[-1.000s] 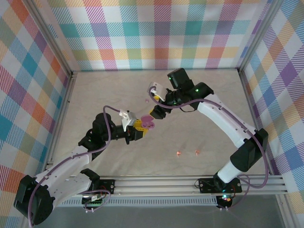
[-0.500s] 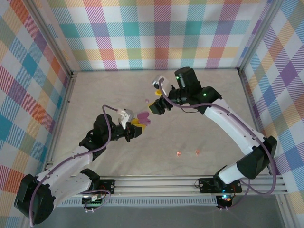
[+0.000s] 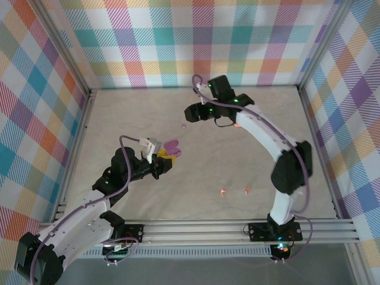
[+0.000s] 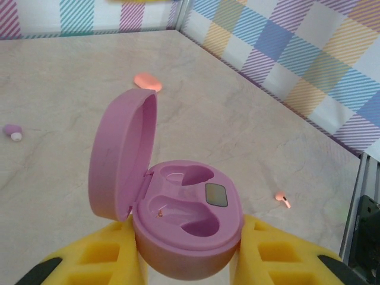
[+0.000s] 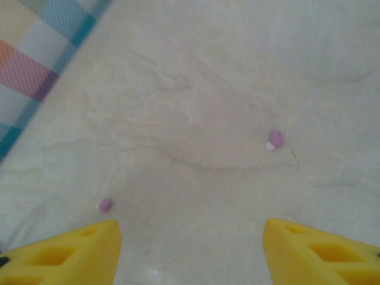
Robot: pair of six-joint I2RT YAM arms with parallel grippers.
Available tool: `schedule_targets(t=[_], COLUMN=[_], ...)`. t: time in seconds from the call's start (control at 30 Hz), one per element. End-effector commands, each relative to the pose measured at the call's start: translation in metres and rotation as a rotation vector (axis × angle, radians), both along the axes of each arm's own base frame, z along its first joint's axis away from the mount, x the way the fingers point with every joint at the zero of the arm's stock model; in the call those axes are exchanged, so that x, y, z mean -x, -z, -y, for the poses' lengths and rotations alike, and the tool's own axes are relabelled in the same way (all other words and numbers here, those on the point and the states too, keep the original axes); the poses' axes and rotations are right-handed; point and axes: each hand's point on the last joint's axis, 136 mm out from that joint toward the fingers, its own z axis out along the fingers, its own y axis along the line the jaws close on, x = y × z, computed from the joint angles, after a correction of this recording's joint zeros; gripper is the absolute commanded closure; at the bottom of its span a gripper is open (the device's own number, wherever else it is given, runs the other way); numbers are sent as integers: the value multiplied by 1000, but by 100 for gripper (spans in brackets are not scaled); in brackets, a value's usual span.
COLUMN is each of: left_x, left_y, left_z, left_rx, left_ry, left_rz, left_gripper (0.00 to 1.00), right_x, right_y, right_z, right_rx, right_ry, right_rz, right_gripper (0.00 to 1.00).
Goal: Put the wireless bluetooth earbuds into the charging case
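My left gripper (image 4: 187,244) is shut on the lilac charging case (image 4: 189,208), its yellow fingers (image 4: 110,252) pressed on both sides. The lid stands open and both wells are empty. From above, the case (image 3: 171,148) hangs left of the table's middle. My right gripper (image 5: 190,255) is open with nothing between its fingers, high over the far part of the table (image 3: 193,113). Two lilac earbuds lie ahead of it, one (image 5: 274,139) to the right and one (image 5: 105,205) by its left finger. One lilac earbud (image 3: 183,126) lies between the two grippers. Two salmon-orange earbuds (image 3: 222,191) (image 3: 246,190) lie near the front.
A salmon-orange rounded thing (image 4: 148,81) lies beyond the case, larger than the buds. Checked walls (image 3: 196,41) enclose the table on three sides, with a metal rail (image 3: 237,228) along the front edge.
My right gripper has drawn away from the case toward the far wall, and its jaws have narrowed somewhat. My left gripper has shifted slightly left, still holding the case.
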Motion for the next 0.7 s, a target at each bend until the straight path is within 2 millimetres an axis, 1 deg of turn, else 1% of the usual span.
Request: schedule_targets(t=[0.0,0.1,0.27,0.4,0.5,0.67], left_x=[2,4,8,10,10,9], left_y=[8,10,15,19,18,15], left_z=[-11,-14,-18,-17,-16,-17], left_rx=[2,1,-5,-15,-13,-14], left_ry=[-53,-62,-69,-61,-54,-61], left_rz=[-30,-34,-36,-52,-54,-47], left_gripper=[80,80,80,80,80,80], right_x=[-20,-43,-68,-81,-88,-95], right_y=[33,60,92,113,124,145], right_z=[-18,-31,-42,-43,-45,-49], right_rx=[-3,23,111,166,183,200], right_ry=[41,56,61,84,94,95], right_rz=[-130,-151,-123,-103,-81,-84], right_gripper=[39,39,40,40,41,51])
